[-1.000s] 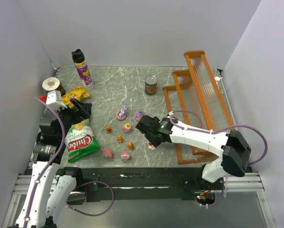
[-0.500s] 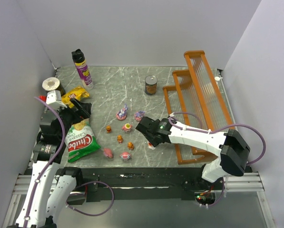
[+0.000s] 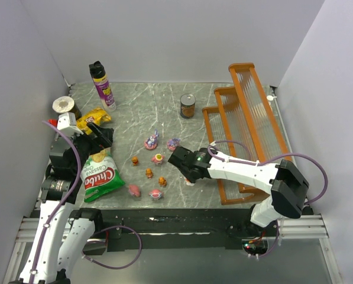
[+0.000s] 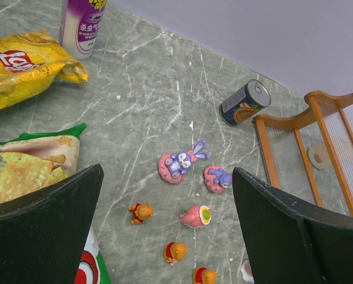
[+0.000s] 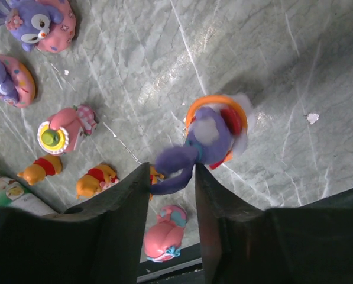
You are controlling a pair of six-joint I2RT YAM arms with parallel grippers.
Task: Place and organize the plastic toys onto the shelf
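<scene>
Right fingers (image 5: 120, 219) are low over the surface (image 3: 146, 106), just left of the shelf's (image 3: 250, 118) near end. They are half-closed, one on each side of the long purple part of a purple toy (image 5: 210, 135) with an orange ring base. The purple part fills the gap and seems to touch both fingers. The toy is blurred, so whether this is a real grip I cannot tell, nor whether the toy rests on the surface.

Left fingers (image 4: 46, 219) are spread wide apart and hold nothing. They are well left of the shelf, above the green snack bag (image 3: 99, 176).

Other toys lie loose on the surface left of the shelf:
- purple bunny on a pink base (image 4: 177, 164)
- purple figure on a pink base (image 4: 216, 177), just beside the bunny
- pink toy with a green-yellow top (image 4: 195, 216)
- three small orange figures (image 4: 141, 211)
- two pink ones (image 3: 134, 190), nearest the arm bases

The can (image 3: 188, 106) stands just left of the shelf's far end. The spray can (image 3: 102, 86) and yellow snack bag (image 3: 93, 118) are farther left of the shelf.
</scene>
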